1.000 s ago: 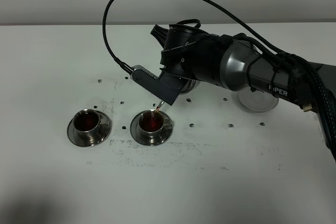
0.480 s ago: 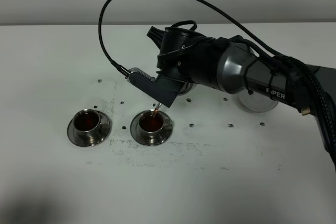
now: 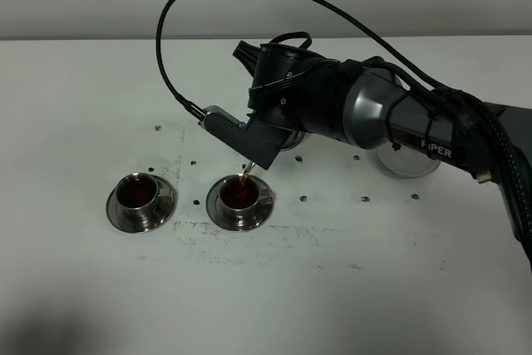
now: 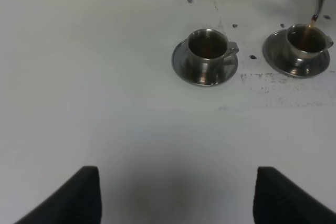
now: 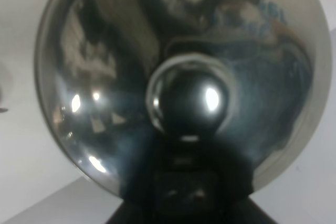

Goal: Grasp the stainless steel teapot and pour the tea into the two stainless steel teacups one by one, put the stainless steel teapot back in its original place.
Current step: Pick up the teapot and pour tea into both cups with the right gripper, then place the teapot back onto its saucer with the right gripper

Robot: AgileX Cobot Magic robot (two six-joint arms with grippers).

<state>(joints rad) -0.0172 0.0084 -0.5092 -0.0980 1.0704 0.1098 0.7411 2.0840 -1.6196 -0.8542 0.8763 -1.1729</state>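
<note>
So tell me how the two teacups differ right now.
The right teacup sits under the teapot's spout with a thin stream of tea falling into it; the left teacup has nothing over it. The left teacup stands clear of the arm; the right teacup lies just below it. Both are small steel cups on round saucers and hold dark reddish tea.

"PIPER" — white letters on right arm (image 3: pixel 432 122)
</note>
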